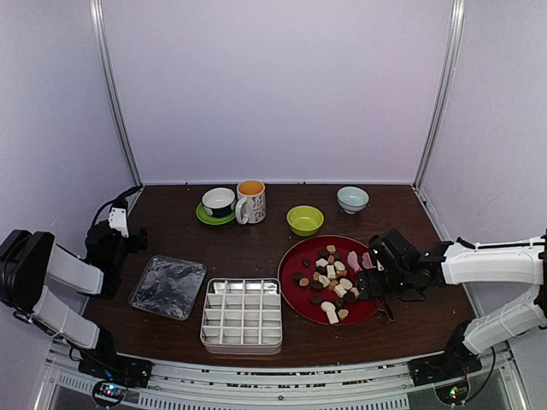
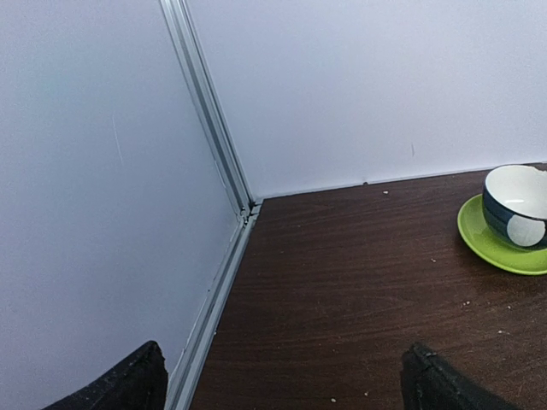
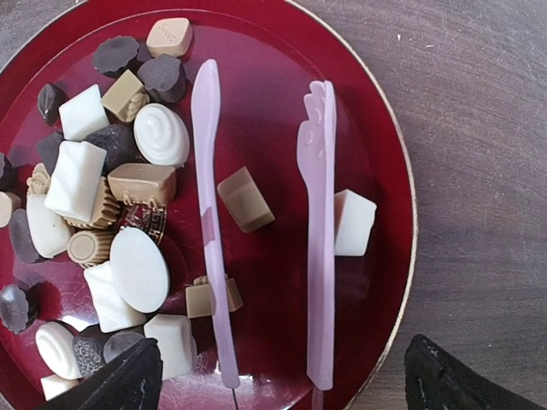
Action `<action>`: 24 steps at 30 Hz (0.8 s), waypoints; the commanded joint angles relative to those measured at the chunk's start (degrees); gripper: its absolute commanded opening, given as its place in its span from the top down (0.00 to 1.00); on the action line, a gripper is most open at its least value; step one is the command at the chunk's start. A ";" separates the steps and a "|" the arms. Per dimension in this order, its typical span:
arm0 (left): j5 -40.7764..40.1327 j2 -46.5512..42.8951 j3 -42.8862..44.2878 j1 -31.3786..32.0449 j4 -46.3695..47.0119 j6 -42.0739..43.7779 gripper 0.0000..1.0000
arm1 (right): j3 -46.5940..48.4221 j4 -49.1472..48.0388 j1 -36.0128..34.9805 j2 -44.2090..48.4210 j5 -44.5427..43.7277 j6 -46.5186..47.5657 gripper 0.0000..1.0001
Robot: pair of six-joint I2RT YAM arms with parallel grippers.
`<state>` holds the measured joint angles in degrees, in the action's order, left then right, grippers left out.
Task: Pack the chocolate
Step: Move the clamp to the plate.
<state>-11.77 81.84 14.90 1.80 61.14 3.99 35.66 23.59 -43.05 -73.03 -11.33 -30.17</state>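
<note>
Right wrist: dark, tan, cream-white chocolate [image 3: 75,179] on red plate [image 3: 273,111]; right fingers [image 3: 120,380] and left fingers [image 2: 128,384] wide apart.

The left arm [image 1: 51,282] sits folded back on itself at the left edge of the overhead frame. The left pincer [image 2: 286,389] has its fingertips [image 2: 128,384] showing only in the two lower corners of its wrist view, spread wide with nothing between them. The right arm [image 1: 491,265] reaches in from the right edge toward the middle, forearm roughly level, and the right pincer [image 3: 286,384] is angled downward with its jaws likewise wide apart, gripping nothing.
</note>
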 commanded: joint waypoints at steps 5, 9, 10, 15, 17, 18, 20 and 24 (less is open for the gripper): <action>-0.36 -0.07 0.93 -0.50 1.39 -0.06 0.02 | 3.04 4.01 -0.29 3.10 -4.34 0.05 0.00; -0.33 -0.12 0.93 -0.56 1.35 -0.04 0.02 | 3.59 4.35 -0.28 5.46 -4.40 0.90 0.00; -0.35 -0.08 0.92 -0.52 1.37 -0.03 0.02 | 3.71 4.42 -0.36 5.98 -4.36 1.00 0.00; -0.34 -0.09 0.92 -0.56 1.43 -0.03 0.02 | 4.37 4.18 -0.62 7.20 -4.40 0.85 0.05; -0.34 -0.07 0.92 -0.51 1.37 -0.03 0.02 | 4.39 3.45 -1.80 7.36 -5.81 0.16 0.06; -0.32 -0.06 0.92 -0.54 1.37 -0.03 0.02 | 4.11 2.76 -2.81 7.33 -6.87 0.18 0.05; -0.36 -0.11 0.92 -0.50 1.37 -0.03 0.02 | 3.72 1.31 -5.99 7.02 -10.31 0.92 0.02; -0.30 -0.08 0.93 -0.49 1.35 -0.04 0.02 | 6.18 5.30 -9.65 4.23 -11.93 -0.94 0.00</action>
<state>-11.77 81.84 14.90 1.80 61.14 3.99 39.13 26.55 -50.33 -66.76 -18.98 -29.74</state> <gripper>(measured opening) 0.978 0.998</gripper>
